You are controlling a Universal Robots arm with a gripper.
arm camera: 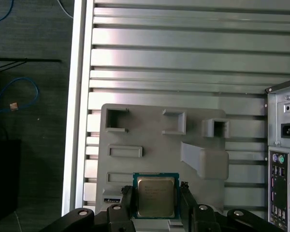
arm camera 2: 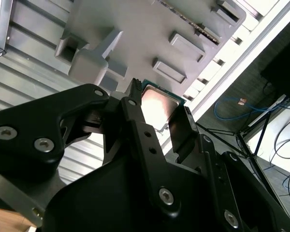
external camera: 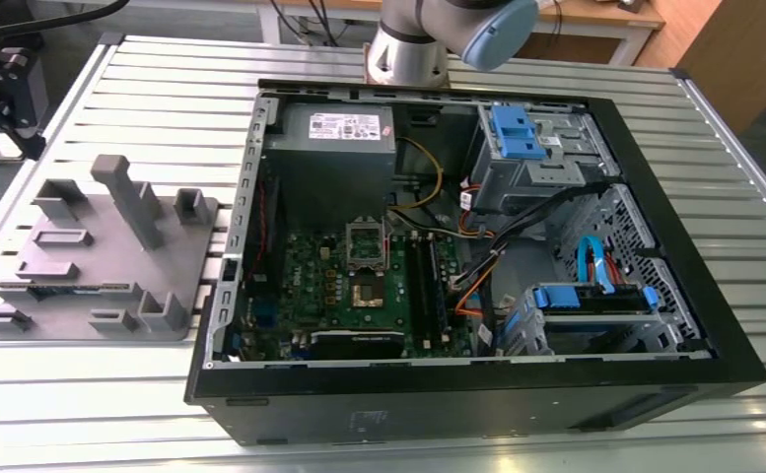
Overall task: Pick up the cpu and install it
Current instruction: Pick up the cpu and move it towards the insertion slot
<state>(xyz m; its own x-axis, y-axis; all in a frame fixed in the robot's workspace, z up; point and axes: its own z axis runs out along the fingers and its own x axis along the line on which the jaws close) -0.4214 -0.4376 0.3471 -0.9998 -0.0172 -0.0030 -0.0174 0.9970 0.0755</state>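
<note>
The cpu (arm camera: 156,195) is a small square chip with a shiny metal top and a green rim. It sits between the two black fingers of my gripper (arm camera: 156,202), which is shut on its two opposite edges. In the second wrist view the cpu (arm camera 2: 159,104) also lies between the fingers (arm camera 2: 135,113), with the gripper (arm camera 2: 158,118) closed on it. Behind the chip lies the grey holder plate (arm camera: 150,137), and the chip looks raised off it. The motherboard (external camera: 356,291) lies inside the open computer case (external camera: 488,394), with its socket (external camera: 367,286) uncovered and the silver hinged plate (external camera: 366,241) swung back.
The grey holder plate (external camera: 94,261) with upright blocks lies on the slatted metal table (external camera: 159,89), at the exterior view's left of the case. The arm's grey and blue joint (external camera: 436,34) stands behind the case. Cables, drive bays and a power supply (external camera: 343,128) crowd the case's inside.
</note>
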